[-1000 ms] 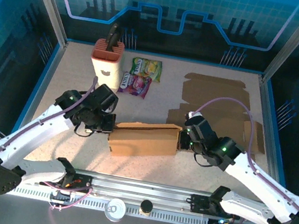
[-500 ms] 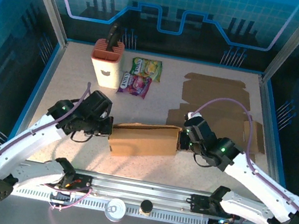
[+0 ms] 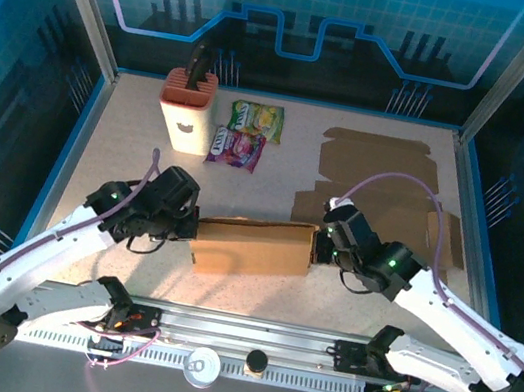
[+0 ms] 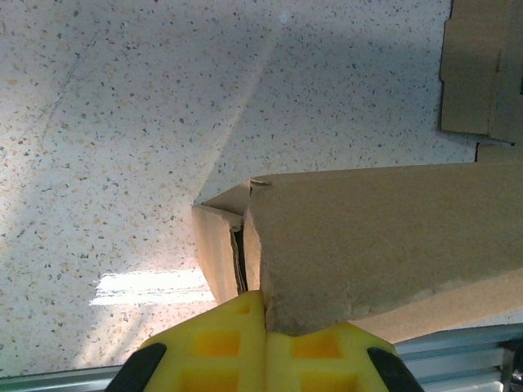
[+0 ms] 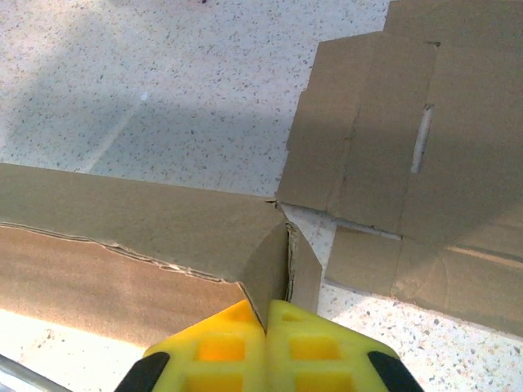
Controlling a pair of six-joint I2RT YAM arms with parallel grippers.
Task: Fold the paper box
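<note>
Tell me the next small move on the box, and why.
Probably nudge the left gripper a little inward against the box: at that end a flap stands apart from the wall with a dark gap, while the right gripper, also shut, sits at the far end.

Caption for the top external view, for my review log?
Left tool and right tool, both shut, at opposite ends of the half-formed paper box; a flat cardboard blank lies beyond.
</note>
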